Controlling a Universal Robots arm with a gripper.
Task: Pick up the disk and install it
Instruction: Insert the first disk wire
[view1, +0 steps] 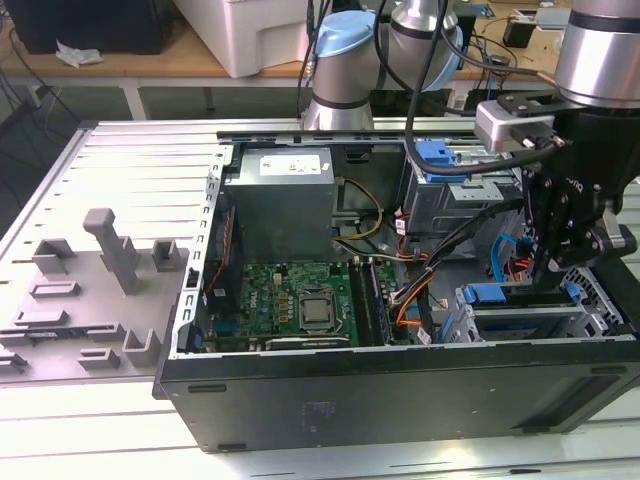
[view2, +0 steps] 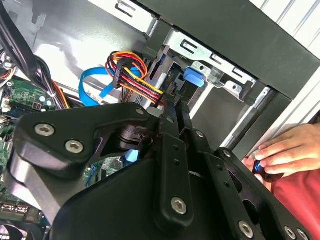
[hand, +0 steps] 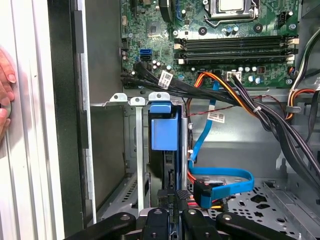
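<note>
The disk sits edge-up in the metal drive cage at the case's front corner, on the exterior view's right. Its blue frame tab stands out of the cage in the first wrist view, and in the second wrist view the tab appears beyond my fingers. My gripper hangs just above the cage's end. Its black fingers are drawn together with something thin between them. The gripper is right at the disk's edge, beside a black plug with red and yellow wires.
The open black computer case holds a green motherboard, a grey power supply box and loose cable bundles. A flat blue cable loops beside the cage. A person's hand is beside the case. Grey fixtures stand on the table.
</note>
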